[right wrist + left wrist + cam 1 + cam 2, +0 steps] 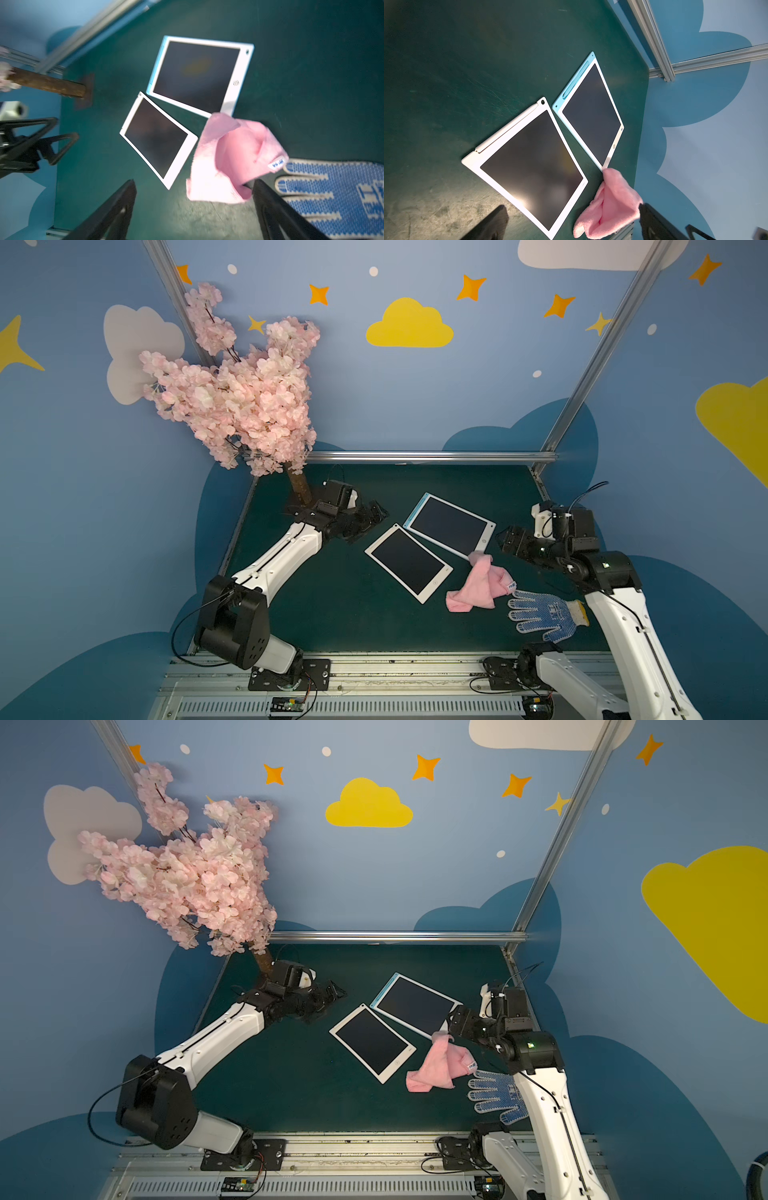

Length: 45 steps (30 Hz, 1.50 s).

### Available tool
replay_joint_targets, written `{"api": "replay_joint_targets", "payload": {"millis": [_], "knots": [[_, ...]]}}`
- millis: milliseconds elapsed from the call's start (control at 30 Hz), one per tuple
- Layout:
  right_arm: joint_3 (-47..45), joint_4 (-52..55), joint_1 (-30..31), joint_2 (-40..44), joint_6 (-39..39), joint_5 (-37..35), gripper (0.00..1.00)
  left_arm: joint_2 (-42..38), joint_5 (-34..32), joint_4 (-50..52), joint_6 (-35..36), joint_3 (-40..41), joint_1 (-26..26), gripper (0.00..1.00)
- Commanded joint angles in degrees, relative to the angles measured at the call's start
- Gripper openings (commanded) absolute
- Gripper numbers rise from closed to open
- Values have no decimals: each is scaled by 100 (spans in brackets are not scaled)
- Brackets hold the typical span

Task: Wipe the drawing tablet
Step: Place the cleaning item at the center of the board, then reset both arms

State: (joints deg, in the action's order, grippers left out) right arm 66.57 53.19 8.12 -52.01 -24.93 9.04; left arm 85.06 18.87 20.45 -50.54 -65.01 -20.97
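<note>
**Both claws wide, cloth loose**

The right claw gapes empty near the cloth, whose tip seems to lie on the blue tablet's near corner. The white tablet lies just beside it on the table. A glove touches the cloth. The left claw hangs wide and empty.

Blue walls, painted clouds, orange stars, dark green tabletop, aluminium frame

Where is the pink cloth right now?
In both top views the pink cloth lies crumpled on the robot's right, between the white tablet and the dotted glove.
</note>
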Motion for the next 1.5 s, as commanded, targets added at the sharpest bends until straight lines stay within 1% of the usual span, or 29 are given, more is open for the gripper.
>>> {"api": "replay_joint_targets", "payload": {"millis": [0, 67, 167, 233, 333, 367, 433, 467, 500, 533, 600, 633, 667, 700, 767, 800, 900, 967, 1100, 1133, 1233, 1300, 1400, 1467], "knots": [[562, -302, 6, 0, 535, -163, 91, -185, -115, -57, 141, 64, 40, 100], [697, -270, 5, -9, 695, -316, 91, -261, -185, -37, 163, 83, 60, 100], [567, -283, -18, 35, 799, -631, 92, -465, -462, 32, 216, 132, 115, 100], [388, -352, -38, 56, 795, -792, 93, -665, -929, 169, 207, 164, 208, 100], [119, -617, -39, 6, 740, -1021, 92, -916, -1412, 316, 334, 221, 337, 100], [42, -685, -43, -49, 654, -1238, 92, -992, -1575, 338, 444, 221, 365, 100], [-183, -983, -39, -91, 495, -1792, 93, -1130, -2197, 525, 582, 198, 355, 100], [-413, -1308, -39, -65, 453, -2123, 93, -1208, -2731, 585, 621, 214, 316, 100], [-724, -1753, -39, 25, 374, -2459, 92, -1297, -3412, 656, 600, 257, 241, 100], [-1186, -2417, -43, 144, 808, -2628, 92, -1396, -4109, 651, 569, 358, 167, 100], [-2181, -4115, -39, 415, 1629, -2859, 93, -1668, -5216, 45, 853, 815, 48, 100], [-2826, -5006, -41, 512, 2079, -2889, 93, -1824, -5602, -539, 1103, 1165, 40, 100], [-3272, -5623, -41, 534, 2381, -2906, 93, -1936, -5898, -1036, 1383, 1456, 23, 100], [-3695, -6288, -58, 491, 2525, -2933, 93, -2034, -6255, -1600, 1828, 1753, 6, 100], [-4195, -6989, -157, 306, 2525, -2766, 93, -2081, -6753, -2454, 2770, 2112, -17, 100], [-4374, -7243, -203, 198, 2398, -2623, 93, -2022, -6819, -2799, 3292, 2223, 18, 100], [-4782, -8108, -231, -178, 2217, -2211, 93, -1812, -6833, -3430, 4450, 2431, 55, 100], [-4948, -8676, -228, -602, 2281, -2135, 93, -1717, -6780, -3806, 4750, 2618, 144, 100], [-5071, -9562, -229, -1452, 2397, -2378, 93, -1676, -5742, -4278, 4523, 3084, 708, 100], [-5090, -9688, -251, -1599, 2420, -2388, 93, -1602, -5594, -4477, 4610, 3174, 809, 100], [-5149, -9922, -327, -1932, 2352, -2359, 93, -1210, -4841, -5214, 4951, 3436, 1197, 100], [-5210, -10243, -361, -2120, 2369, -2303, 93, -920, -4649, -5457, 4942, 3473, 1409, 100], [-5106, -10244, -414, -2296, 2241, -2193, 93, -523, -4520, -5588, 4825, 3477, 1674, 100], [-5076, -10436, -441, -2544, 2224, -2180, 93, -490, -4384, -5412, 4855, 3379, 1796, 100]]}}
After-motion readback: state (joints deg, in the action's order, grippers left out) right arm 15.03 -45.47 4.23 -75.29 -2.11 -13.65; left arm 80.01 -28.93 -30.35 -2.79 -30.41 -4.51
